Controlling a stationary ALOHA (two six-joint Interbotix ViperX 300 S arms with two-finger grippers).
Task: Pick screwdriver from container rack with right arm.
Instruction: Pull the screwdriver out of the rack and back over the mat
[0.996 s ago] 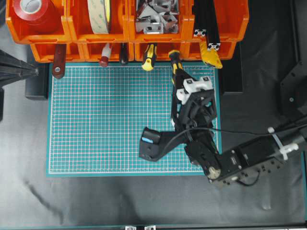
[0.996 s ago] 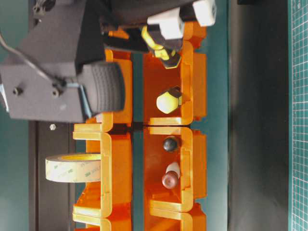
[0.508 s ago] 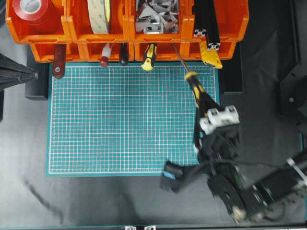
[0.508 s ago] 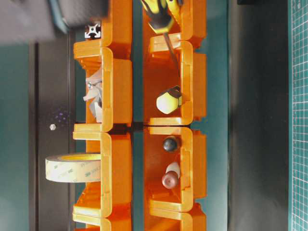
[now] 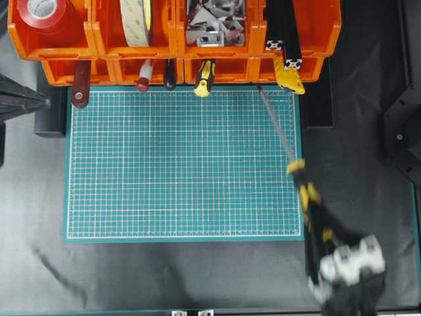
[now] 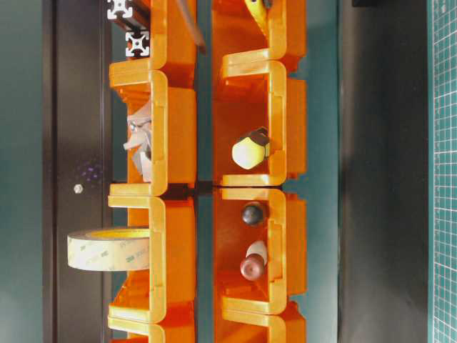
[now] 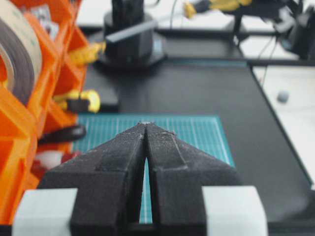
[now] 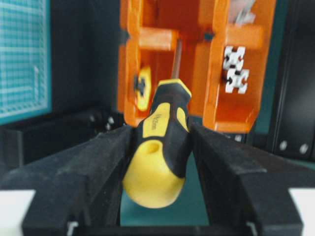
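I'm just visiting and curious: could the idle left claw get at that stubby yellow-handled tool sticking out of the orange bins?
Probably yes. The stubby tool pokes out of the container rack over bare green mat, nothing stands between, and the left claw, shut and holding nothing, already points that way.

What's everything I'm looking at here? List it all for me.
rack: one, two tiers of orange bins, along the mat's far edge
mat: one, teal with a white grid, centre of the table
table: one, black
red tape: one roll, top left bin
pale tape: one roll, next top bin
metal brackets: a grey heap, third top bin
black rails: two, top right bin
stubby driver: one, yellow and black, lower tier
screwdriver: one, yellow and black, out of the rack at the mat's right edge
left pincer: black, shut
right pincer: black, shut on the screwdriver's handle
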